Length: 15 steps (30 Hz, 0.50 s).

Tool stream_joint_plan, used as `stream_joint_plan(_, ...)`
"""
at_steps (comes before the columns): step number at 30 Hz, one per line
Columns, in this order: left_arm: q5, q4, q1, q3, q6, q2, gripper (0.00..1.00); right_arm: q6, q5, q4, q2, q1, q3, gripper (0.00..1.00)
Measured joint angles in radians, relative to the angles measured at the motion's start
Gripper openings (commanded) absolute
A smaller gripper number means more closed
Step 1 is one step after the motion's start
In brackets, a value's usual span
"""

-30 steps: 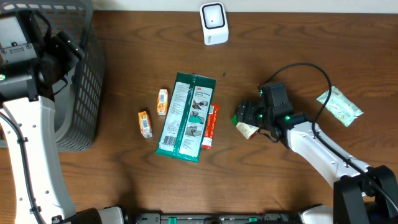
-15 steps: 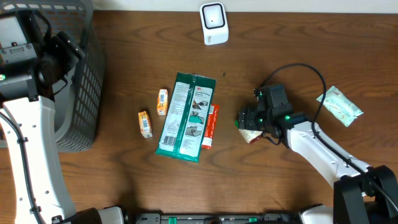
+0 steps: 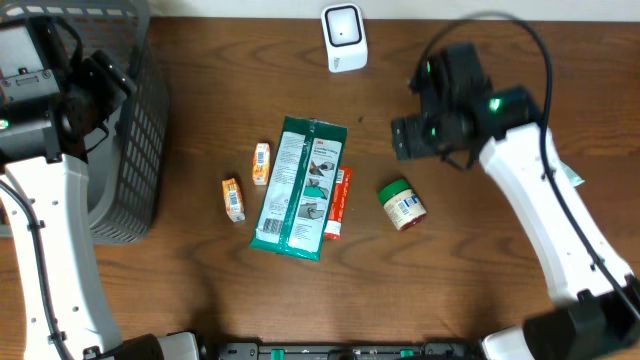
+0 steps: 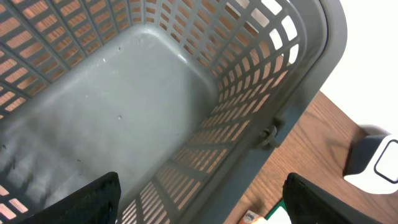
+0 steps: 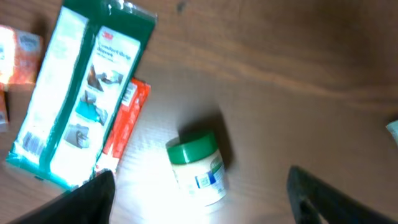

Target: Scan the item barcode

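The item, a small white jar with a green lid (image 3: pixel 402 204), lies on its side on the wooden table, right of centre. In the right wrist view the jar (image 5: pixel 198 167) shows below the camera, lid toward the far side, label up. My right gripper (image 3: pixel 413 136) hangs open above and behind it, touching nothing; its dark fingertips (image 5: pixel 93 194) frame the jar from well above. The white barcode scanner (image 3: pixel 344 38) stands at the table's far edge. My left gripper (image 3: pixel 104 76) is open and empty over the grey basket (image 4: pixel 292 93).
A green wipes pack (image 3: pixel 299 187) lies mid-table with a red packet (image 3: pixel 338 203) against its right side. Two small orange boxes (image 3: pixel 261 163) (image 3: pixel 233 199) lie to its left. The grey basket (image 3: pixel 135 150) fills the left side. A pale sachet (image 3: pixel 572 176) peeks from under the right arm.
My right gripper let go of the jar, opened wider and rose back toward the far side. The jar now lies alone on the table. The left arm has not moved.
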Motion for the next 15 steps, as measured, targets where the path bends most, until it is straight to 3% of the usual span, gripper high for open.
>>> stream_joint_plan(2, 0.0, 0.0, 0.0, 0.0, 0.0, 0.0, 0.84, -0.02, 0.001, -0.108, 0.067, 0.001, 0.119, 0.99)
stream_joint_plan(4, 0.0, 0.0, 0.0, 0.0, 0.0, 0.0, 0.84, -0.034, 0.005, -0.175, 0.137, 0.006, 0.185, 0.99)
stream_joint_plan(15, 0.0, 0.0, 0.0, 0.0, 0.0, 0.0, 0.84, -0.055, -0.007, -0.237, 0.47, 0.075, 0.199, 0.99)
